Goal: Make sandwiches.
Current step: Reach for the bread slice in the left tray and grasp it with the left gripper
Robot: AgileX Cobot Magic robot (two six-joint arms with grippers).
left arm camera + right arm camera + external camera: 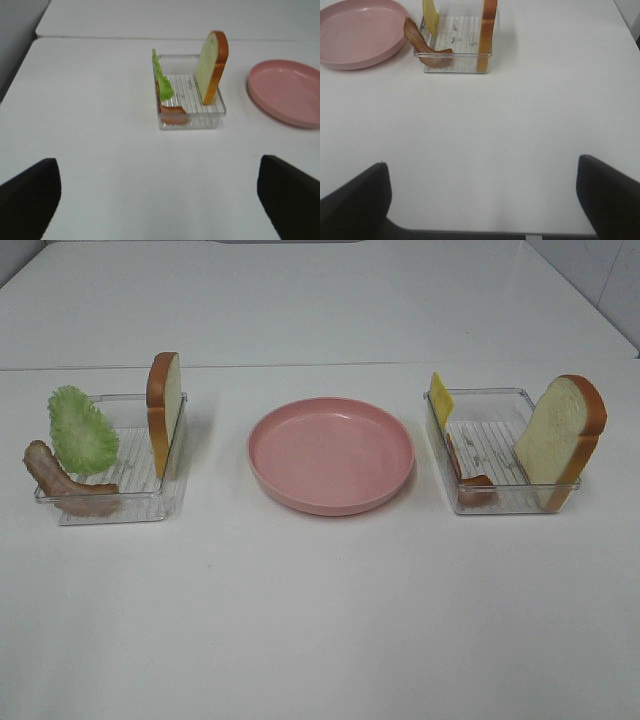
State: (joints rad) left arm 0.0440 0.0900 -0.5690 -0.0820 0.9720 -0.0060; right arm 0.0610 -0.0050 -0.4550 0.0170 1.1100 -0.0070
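Note:
The sandwich parts lie apart in two clear trays. The left tray [130,502] holds a green lettuce leaf [80,430], a bacon strip [62,485] and an upright bread slice [165,405]. They also show in the left wrist view: lettuce [162,82], bacon [173,115], bread [212,65]. The right tray [505,502] holds a yellow cheese slice [441,402], a bacon strip [470,480] and a leaning bread slice [560,435]. The right wrist view shows the cheese [431,15], bacon [425,47] and bread [486,30]. My left gripper [157,170] and right gripper [482,167] are open and empty, short of the trays.
A round pink plate [331,453] sits empty between the two trays; its rim shows in the left wrist view [287,92] and the right wrist view [357,32]. The white table [320,620] has a seam along the back.

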